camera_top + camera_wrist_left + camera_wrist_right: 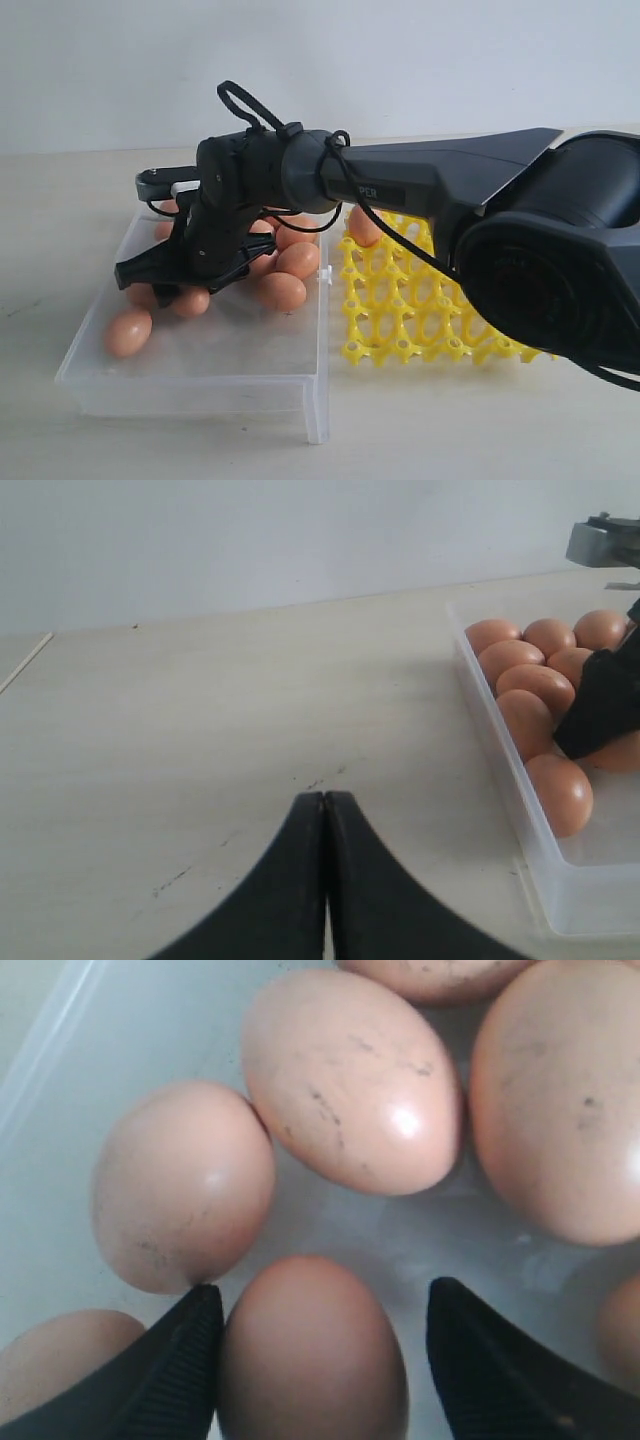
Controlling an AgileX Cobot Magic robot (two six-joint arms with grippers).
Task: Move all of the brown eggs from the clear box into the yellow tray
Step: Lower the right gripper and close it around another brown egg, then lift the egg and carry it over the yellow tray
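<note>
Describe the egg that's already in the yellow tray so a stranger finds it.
Find the yellow tray beside the clear box. At its far corner nearest the box sits one brown egg. It is the only egg visible outside the box.

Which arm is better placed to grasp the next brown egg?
The right arm. Its jaws stand open on either side of a brown egg inside the clear box. The left arm's jaws are shut, over the table outside the box.
</note>
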